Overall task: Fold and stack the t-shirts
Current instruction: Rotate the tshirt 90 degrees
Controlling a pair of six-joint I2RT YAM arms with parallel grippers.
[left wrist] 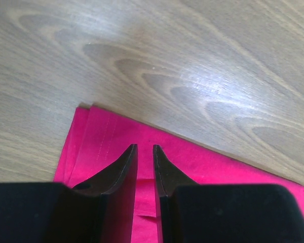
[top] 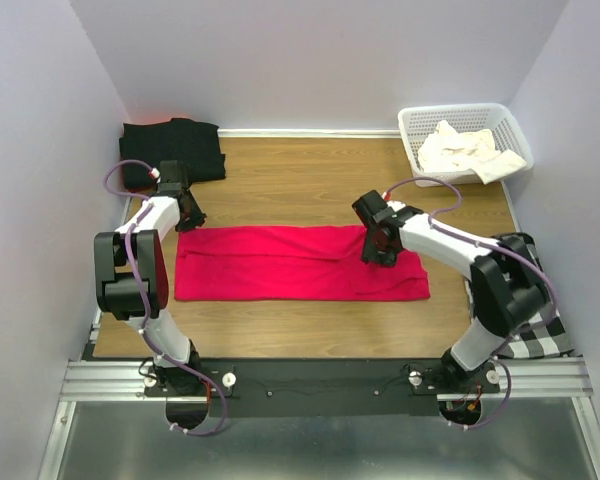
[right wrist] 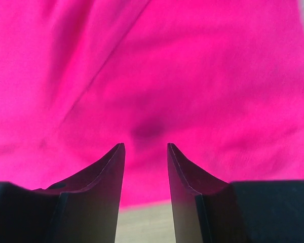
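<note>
The red t-shirt (top: 290,262) lies folded into a long flat strip across the middle of the table. My left gripper (top: 187,212) is at its far left corner. In the left wrist view the gripper (left wrist: 144,147) is nearly closed, with nothing held between the jaws. My right gripper (top: 380,246) is low over the shirt's right part, near its far edge. In the right wrist view the gripper (right wrist: 144,145) is open and empty above the red t-shirt (right wrist: 192,76). The black t-shirt (top: 175,150) lies folded at the back left. The cream-white t-shirt (top: 465,150) lies crumpled in the basket.
The white lattice basket (top: 460,110) stands at the back right corner. A black-and-white checked cloth (top: 535,340) lies at the table's right edge beside the right arm. Walls close in the left, back and right sides.
</note>
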